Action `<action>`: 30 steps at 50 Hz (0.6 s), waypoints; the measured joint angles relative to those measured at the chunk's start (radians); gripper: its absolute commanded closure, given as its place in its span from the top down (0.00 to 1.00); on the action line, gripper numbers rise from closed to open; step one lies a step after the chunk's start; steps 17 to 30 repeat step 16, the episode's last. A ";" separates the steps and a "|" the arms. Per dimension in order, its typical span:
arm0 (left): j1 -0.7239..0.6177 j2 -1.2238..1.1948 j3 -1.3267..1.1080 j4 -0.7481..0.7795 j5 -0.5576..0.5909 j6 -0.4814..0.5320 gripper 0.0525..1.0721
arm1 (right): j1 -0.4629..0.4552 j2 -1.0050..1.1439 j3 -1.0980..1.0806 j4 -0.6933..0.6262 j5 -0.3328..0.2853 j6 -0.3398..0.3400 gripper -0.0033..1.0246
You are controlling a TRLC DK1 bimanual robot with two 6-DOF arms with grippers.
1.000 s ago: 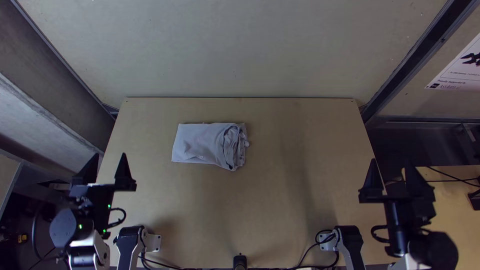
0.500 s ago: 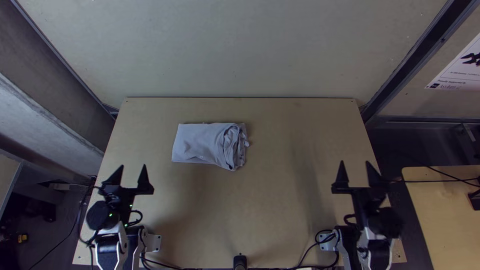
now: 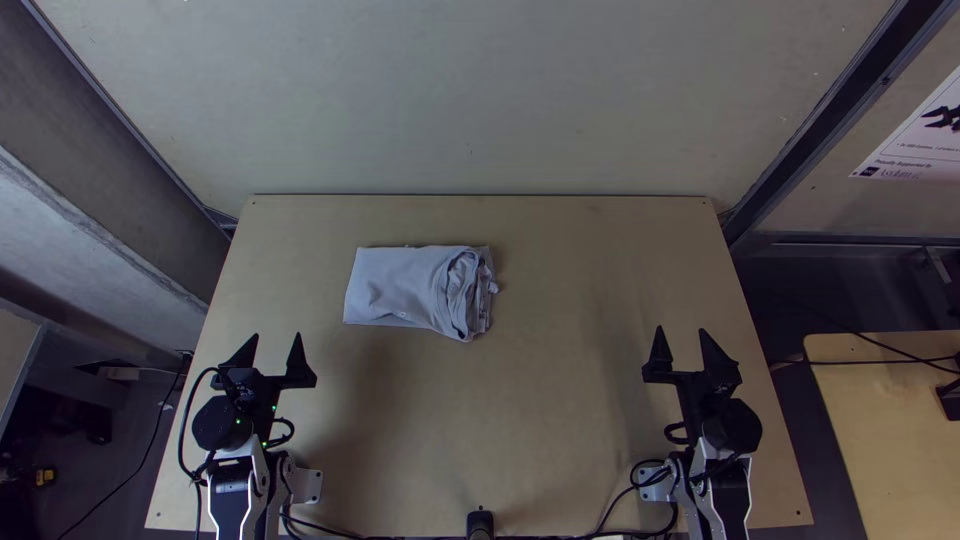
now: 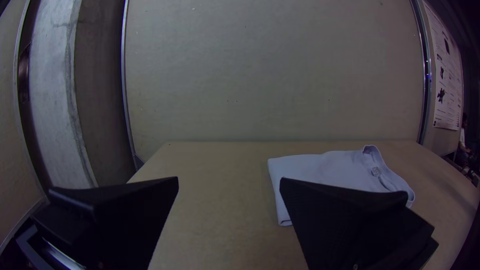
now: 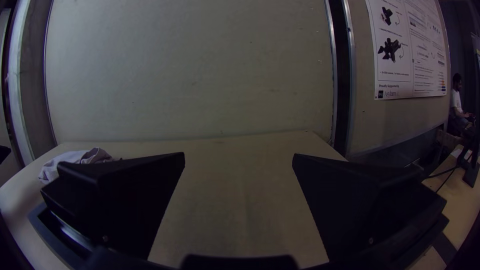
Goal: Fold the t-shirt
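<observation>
Shirt (image 3: 405,288) lies folded into a compact bundle on the table (image 3: 540,400), left of its middle. Left gripper (image 3: 277,335) and right gripper (image 3: 681,329) both gape, holding nothing, well apart from it.

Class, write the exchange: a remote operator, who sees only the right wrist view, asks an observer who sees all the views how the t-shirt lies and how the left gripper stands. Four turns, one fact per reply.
Operator: One of the right gripper's jaws covers part of the t-shirt. How does its far side, nearest the left arm, look?
Observer: From the top view, that side lies smooth and flat, with a nearly straight edge.
Operator: And the left gripper, is it holding the t-shirt?
Observer: No, its jaws stand open, well short of the t-shirt.
</observation>
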 measured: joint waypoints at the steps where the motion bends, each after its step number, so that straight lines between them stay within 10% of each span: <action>1: 0.000 0.000 0.000 0.000 0.000 0.000 0.95 | 0.000 0.000 0.000 0.001 0.000 0.000 0.96; 30: 0.000 0.000 0.000 0.000 0.000 0.000 0.95 | 0.000 0.000 0.000 0.006 0.000 0.000 0.96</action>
